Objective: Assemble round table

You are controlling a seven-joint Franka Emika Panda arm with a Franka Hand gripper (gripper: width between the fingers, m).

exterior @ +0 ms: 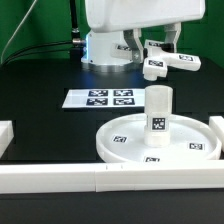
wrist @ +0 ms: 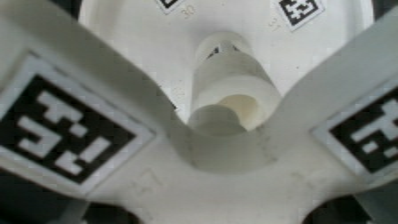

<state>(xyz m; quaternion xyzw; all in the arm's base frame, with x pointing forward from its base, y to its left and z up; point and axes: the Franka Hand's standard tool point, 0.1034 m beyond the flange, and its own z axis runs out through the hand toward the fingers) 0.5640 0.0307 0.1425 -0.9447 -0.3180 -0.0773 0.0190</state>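
The large round disc (exterior: 125, 142) lies flat at the front of the table. The thick cylindrical leg (exterior: 158, 116) stands upright on its hub. My gripper (exterior: 157, 53) is at the back, near the robot base, behind and above the disc. It is shut on the cross-shaped four-arm piece (exterior: 166, 63) and holds it in the air. In the wrist view the cross piece (wrist: 222, 150) fills the picture, with its round centre stub and marker-tagged arms. My fingertips are hidden there.
The marker board (exterior: 100, 98) lies flat on the black table behind the disc. Long white border bars run along the front (exterior: 100, 180), the exterior view's left (exterior: 5, 135) and right (exterior: 216, 126). The robot base (exterior: 108, 45) stands at the back.
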